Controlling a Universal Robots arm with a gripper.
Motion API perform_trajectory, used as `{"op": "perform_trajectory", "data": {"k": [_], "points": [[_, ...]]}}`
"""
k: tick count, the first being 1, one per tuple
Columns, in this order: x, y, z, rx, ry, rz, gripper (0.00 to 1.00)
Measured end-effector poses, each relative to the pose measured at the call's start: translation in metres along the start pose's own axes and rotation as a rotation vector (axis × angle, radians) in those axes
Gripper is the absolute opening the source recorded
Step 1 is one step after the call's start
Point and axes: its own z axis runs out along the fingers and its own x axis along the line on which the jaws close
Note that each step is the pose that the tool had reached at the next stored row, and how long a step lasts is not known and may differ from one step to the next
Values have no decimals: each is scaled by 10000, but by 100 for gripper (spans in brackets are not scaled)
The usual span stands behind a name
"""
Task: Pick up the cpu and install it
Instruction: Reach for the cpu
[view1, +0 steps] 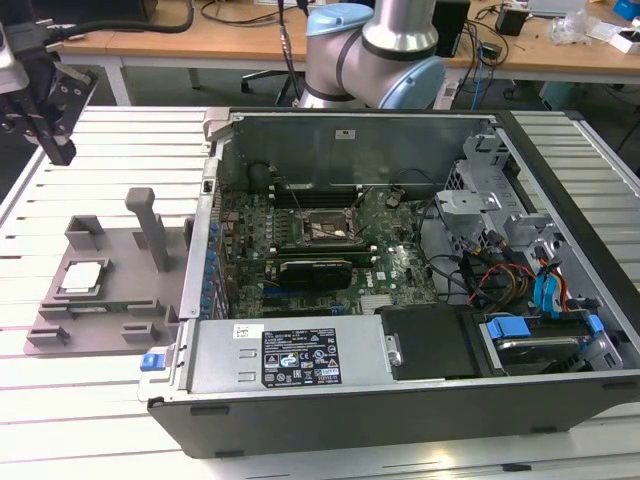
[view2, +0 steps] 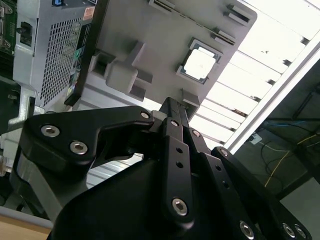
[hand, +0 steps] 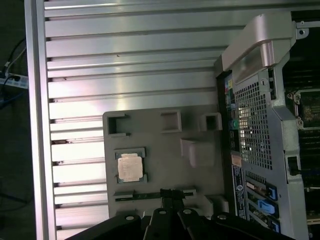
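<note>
Claw: the gripper hangs above the slatted table at the exterior view's far left and touches nothing. In both wrist views its black fingers are pressed together to a narrow tip, with nothing pinched between them.
Cpu: the cpu lies flat with its silvery plate up, seated in a square recess of the grey fixture tray. It is well apart from the claw.
Cpu, wrist views: the pale square sits in its recess, off to one side of the closed fingertips and not under them.
Tray: it rests on the table just beside the open computer case, on the exterior view's left. An upright grey post stands on it near the case wall.
Case: it lies on its side with the cover off and the green motherboard exposed.
Socket: the dark rectangular socket frame sits mid-board. I cannot tell whether it is latched.
Arm: the base joint, silver and pale blue, stands behind the case.
Task state: the cpu is in the tray, not yet lifted.
</note>
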Motion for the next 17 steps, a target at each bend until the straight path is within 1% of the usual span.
{"op": "perform_trajectory", "data": {"k": [1,2,5,10,11,17], "points": [[14,-1,0,0,0,0,11],[50,-4,-1,0,0,0,11],[121,-9,-2,0,-1,0,11],[190,-14,-4,0,0,1,11],[218,-16,-5,1,0,1,11],[316,-24,-6,0,-1,0,11]]}}
